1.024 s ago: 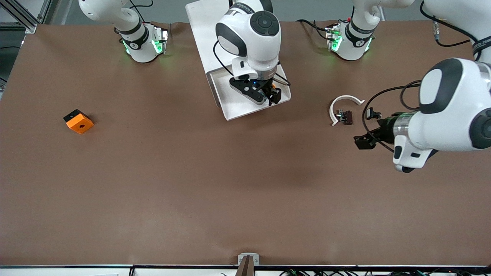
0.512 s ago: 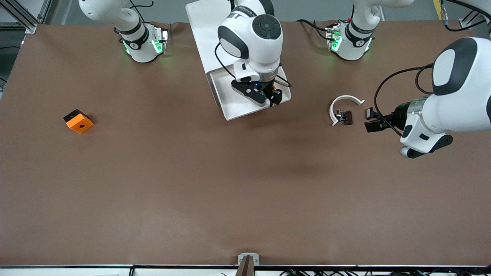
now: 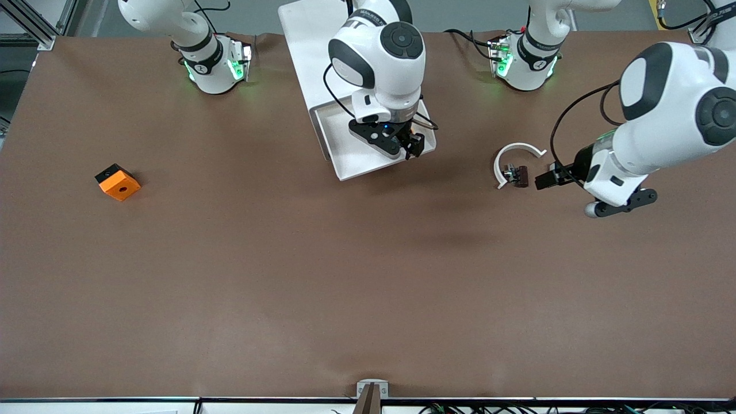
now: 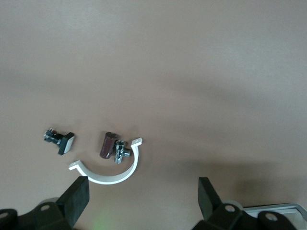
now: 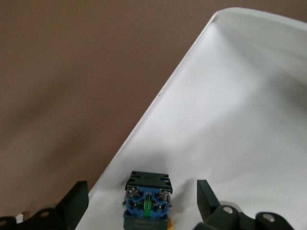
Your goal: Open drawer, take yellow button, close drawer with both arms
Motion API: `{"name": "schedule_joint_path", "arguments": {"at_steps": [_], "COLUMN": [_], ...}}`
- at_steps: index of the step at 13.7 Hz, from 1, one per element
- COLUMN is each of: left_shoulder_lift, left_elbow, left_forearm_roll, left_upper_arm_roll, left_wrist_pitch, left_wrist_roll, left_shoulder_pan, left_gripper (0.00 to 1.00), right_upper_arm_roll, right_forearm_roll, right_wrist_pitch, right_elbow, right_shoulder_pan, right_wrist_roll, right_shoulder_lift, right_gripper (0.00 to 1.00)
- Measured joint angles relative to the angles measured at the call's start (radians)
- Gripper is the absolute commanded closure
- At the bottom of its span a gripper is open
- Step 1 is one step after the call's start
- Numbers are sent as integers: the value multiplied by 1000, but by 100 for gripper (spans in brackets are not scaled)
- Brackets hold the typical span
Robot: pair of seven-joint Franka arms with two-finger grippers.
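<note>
Over the open drawer [image 3: 345,155], right gripper [image 5: 139,201] spread wide astride the button [image 5: 147,201] lying in it; left gripper [image 4: 141,201] open above the table [image 3: 287,259], near the white arc [image 4: 112,172]

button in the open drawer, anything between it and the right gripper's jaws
Nothing visible does. The right gripper hangs over the open drawer, jaws open, and the right wrist view shows the button lying on the drawer's white floor between them with bare floor around it. The left gripper is by the white arc.
</note>
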Motion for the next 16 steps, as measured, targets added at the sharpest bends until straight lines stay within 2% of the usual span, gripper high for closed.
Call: {"name": "schedule_joint_path", "arguments": {"at_steps": [3,6,7,9,10,12,16], "left_shoulder_lift": [-1,-1,-1,-1,-1,-7,-18], "left_elbow": [-29,-42,-48,-56,-58,-61,-63], "left_forearm_roll": [0,0,0,0,0,0,0], "left_upper_arm_roll": [-19,-36,-41,-47,-49,-49,-52], "left_wrist_pitch": [32,32,32,30,28,20,9], "left_wrist_roll": [0,-5,-9,-18,-19,-19,-19], "left_shoulder_pan": [-4,-5,-5,-5,-5,-5,-5], "left_gripper": [0,0,0,0,0,0,0], "right_upper_arm_roll": [0,0,0,0,0,0,0], "right_forearm_roll": [0,0,0,0,0,0,0], "right_wrist_pitch": [0,0,0,0,0,0,0], "right_elbow": [1,1,1,1,1,1,2], "right_shoulder_pan": [0,0,0,1,1,1,1], "right_wrist_roll": [0,0,0,-1,-1,-1,-1], "right_shoulder_lift": [0,0,0,0,0,1,1], "right_gripper": [1,15,24,34,44,58,100]}}
